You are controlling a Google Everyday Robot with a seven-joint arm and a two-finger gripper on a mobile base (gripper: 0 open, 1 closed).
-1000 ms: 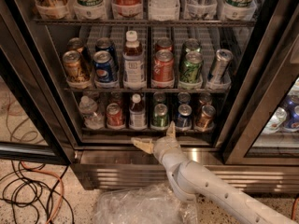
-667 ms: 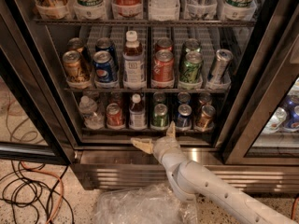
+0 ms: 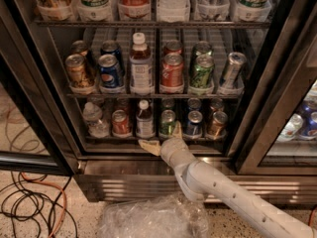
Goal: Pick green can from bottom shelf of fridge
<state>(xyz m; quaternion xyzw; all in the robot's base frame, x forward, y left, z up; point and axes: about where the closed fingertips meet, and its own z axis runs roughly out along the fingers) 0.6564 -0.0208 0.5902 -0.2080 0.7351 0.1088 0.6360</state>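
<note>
While the green can [image 3: 167, 122] stands on the bottom shelf [image 3: 106, 139], the gripper [image 3: 159, 135] hovers before it, jaws apart.

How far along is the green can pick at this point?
Done: the fridge is open, and the gripper sits at the front rail of the bottom shelf. In hand: its open fingers are spread just in front of the green can, not yet around it. Left: close on the can, lift it and draw it out.
</note>
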